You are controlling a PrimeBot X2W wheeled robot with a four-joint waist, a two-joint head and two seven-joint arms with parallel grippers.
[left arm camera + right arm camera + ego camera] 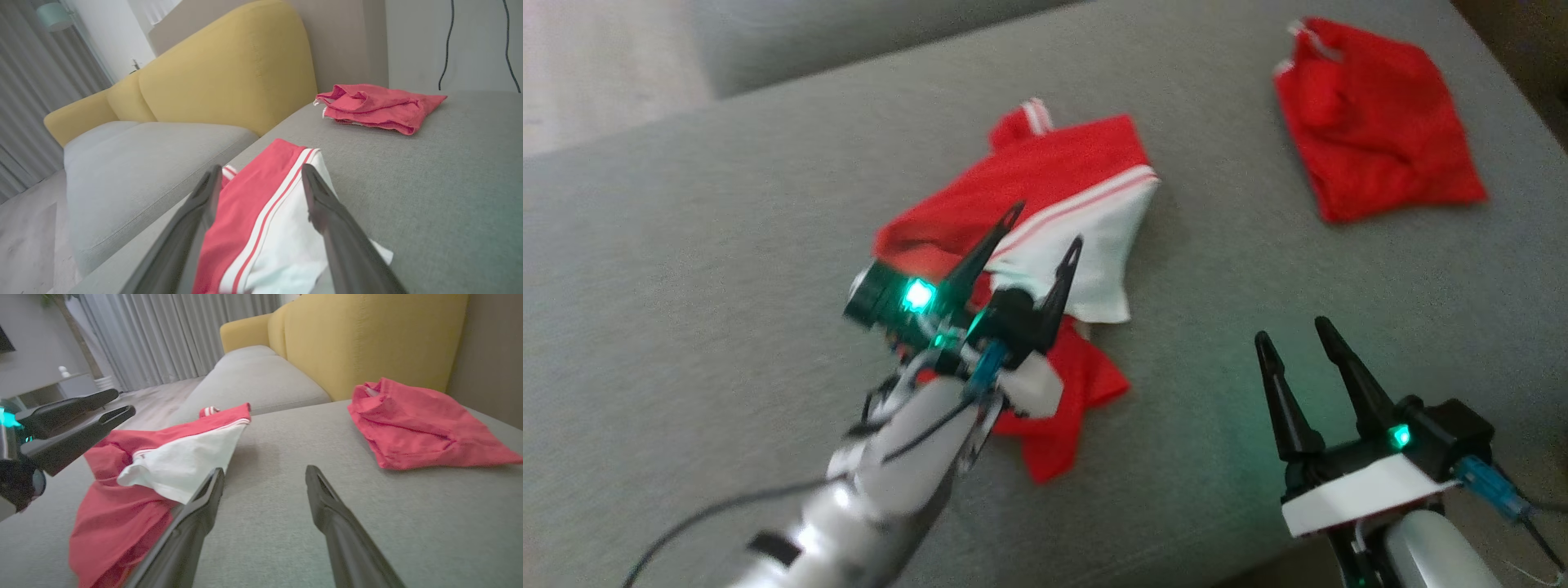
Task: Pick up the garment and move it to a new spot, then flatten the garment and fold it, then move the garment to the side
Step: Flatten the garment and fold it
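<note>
The garment (pixel 1054 180), red with a white panel and white stripes, lies crumpled in the middle of the grey cushion (pixel 727 245). My left gripper (pixel 1047 224) hovers just over its near part, open, with nothing between the fingers. The left wrist view has the striped cloth (pixel 261 204) lying below and between the spread fingers of the left gripper (pixel 261 168). My right gripper (pixel 1292 330) is open too, over bare cushion to the right of the garment. The right wrist view has the garment (pixel 179 457) beside the right gripper (pixel 265 470) and the left gripper (pixel 122 401) above the cloth's far side.
A second, all-red garment (pixel 1372 122) lies folded at the far right of the cushion (pixel 376 106) (pixel 416 428). A yellow sofa back (pixel 229 73) rises behind it. The cushion's left edge drops to a lower grey seat (pixel 143 155) and the floor.
</note>
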